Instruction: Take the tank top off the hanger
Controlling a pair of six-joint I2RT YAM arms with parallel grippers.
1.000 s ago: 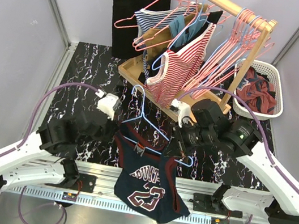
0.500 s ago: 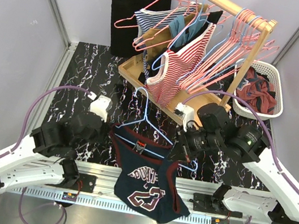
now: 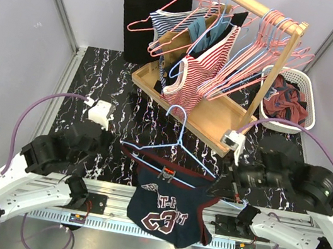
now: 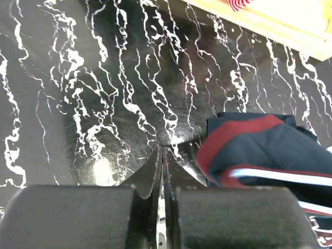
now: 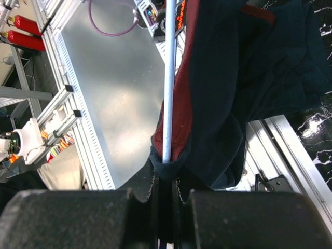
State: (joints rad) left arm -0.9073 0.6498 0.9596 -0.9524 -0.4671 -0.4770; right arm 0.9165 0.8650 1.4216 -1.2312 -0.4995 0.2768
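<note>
My right hand (image 5: 165, 179) pinches the hanger (image 5: 167, 78) end; the jersey tank top (image 4: 270, 150) lies just right of my left hand (image 4: 162, 154), which is pressed together, empty.

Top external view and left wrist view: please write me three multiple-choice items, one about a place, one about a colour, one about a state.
1. Where does the white basket stand?
A. right of the wooden rack
B. on the left arm
C. between the arm bases

2. What colour is the hanger inside the tank top?
A. pink
B. light blue
C. black

3. How is the left claw?
A. wide open
B. shut on the hanger
C. shut, holding nothing

Answers:
1 A, the basket sits beside the rack's right post.
2 B, its wire shows pale blue against the navy cloth.
3 C, its fingers meet over the bare table.
</note>
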